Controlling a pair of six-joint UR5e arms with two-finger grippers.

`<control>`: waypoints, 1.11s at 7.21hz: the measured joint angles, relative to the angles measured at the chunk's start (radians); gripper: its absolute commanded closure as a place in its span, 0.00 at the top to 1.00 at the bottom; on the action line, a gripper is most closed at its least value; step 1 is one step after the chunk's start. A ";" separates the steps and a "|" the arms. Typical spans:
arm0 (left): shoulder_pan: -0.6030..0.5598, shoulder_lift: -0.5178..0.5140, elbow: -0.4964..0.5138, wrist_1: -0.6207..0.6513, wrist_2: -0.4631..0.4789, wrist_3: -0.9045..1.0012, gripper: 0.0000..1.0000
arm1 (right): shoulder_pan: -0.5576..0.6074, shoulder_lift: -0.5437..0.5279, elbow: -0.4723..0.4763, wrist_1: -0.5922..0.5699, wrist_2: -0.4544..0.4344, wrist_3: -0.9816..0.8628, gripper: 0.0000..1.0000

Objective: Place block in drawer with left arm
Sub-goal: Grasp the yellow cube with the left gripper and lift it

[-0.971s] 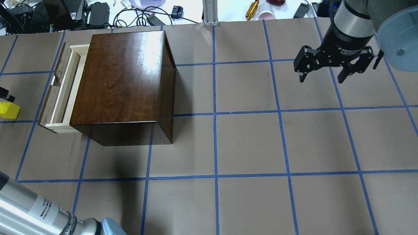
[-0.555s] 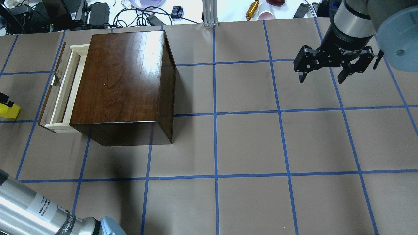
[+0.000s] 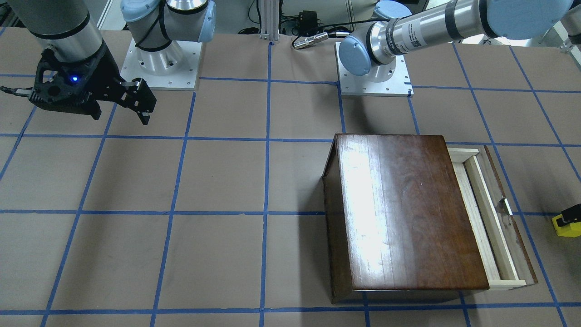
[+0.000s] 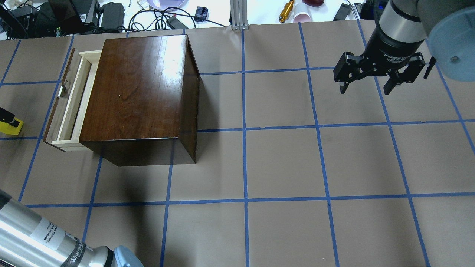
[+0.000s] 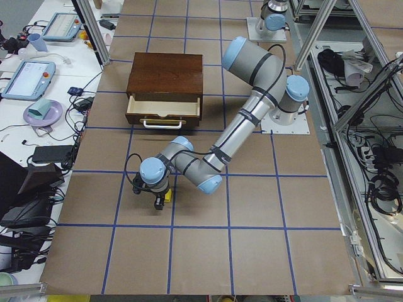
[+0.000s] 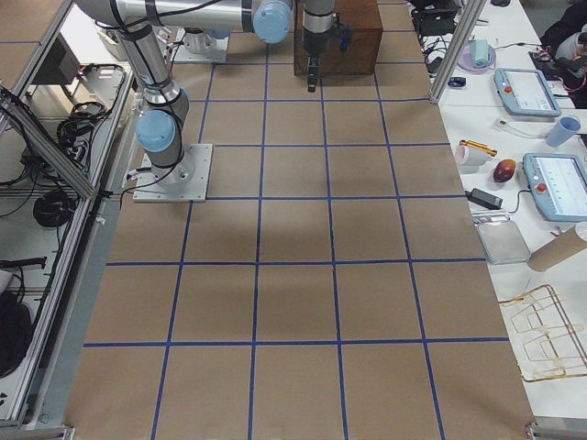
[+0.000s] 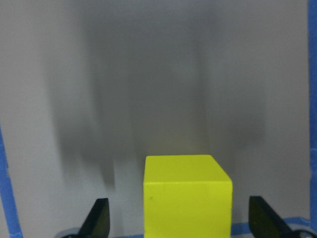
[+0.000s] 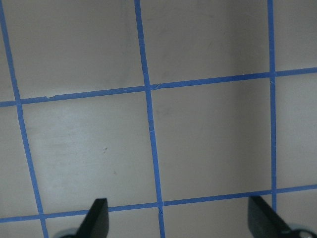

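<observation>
**While the block sits between spread fingers, the drawer stands open**

As the left wrist view looks down, the left gripper (image 7: 178, 210) is spread wide and grips nothing. Its two black fingers (image 7: 100, 218) stand at 9 and 3 o'clock of the block (image 7: 187, 191). Bare table shows on both sides of the yellow cube, and the narrower gap is toward 3 o'clock. Neither finger touches the cube, whose top face is level.

In the exterior left view the left arm (image 5: 245, 119) reaches out low over the table (image 4: 282, 163), with the gripper pointing down at the block. In the overhead view the cube lies at the frame's 9 o'clock edge, partly under a black finger.

The drawer (image 4: 70, 100) is at about 2 o'clock of the block in the overhead view, near it but apart from it. It is pulled partway out of the dark cabinet (image 4: 137, 89) toward 9 o'clock. Its pale wooden inside is open to view, and its white handle (image 5: 162, 124) shows on the dark front.

Well apart, at about 3 o'clock of the cabinet in the overhead view, the right gripper (image 4: 365, 90) hangs above the table. Its jaws are wide apart and it holds nothing. Its wrist view shows only brown table and blue tape lines (image 8: 148, 114).
</observation>
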 measured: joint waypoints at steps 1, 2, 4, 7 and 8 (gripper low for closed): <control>0.000 -0.002 0.000 0.000 -0.002 0.002 0.00 | 0.000 0.000 0.000 0.000 0.000 0.000 1.00; 0.000 0.000 0.001 -0.001 -0.004 0.008 0.00 | 0.000 0.000 0.000 0.000 0.000 0.000 1.00; -0.001 0.015 0.004 -0.005 -0.001 0.011 0.00 | 0.000 0.000 0.000 0.000 0.000 0.000 1.00; -0.043 0.126 0.025 -0.095 -0.004 0.002 0.00 | 0.000 0.000 0.000 0.000 0.000 0.000 1.00; -0.071 0.178 0.045 -0.164 -0.004 -0.012 0.00 | 0.000 0.000 0.001 0.000 0.000 0.000 1.00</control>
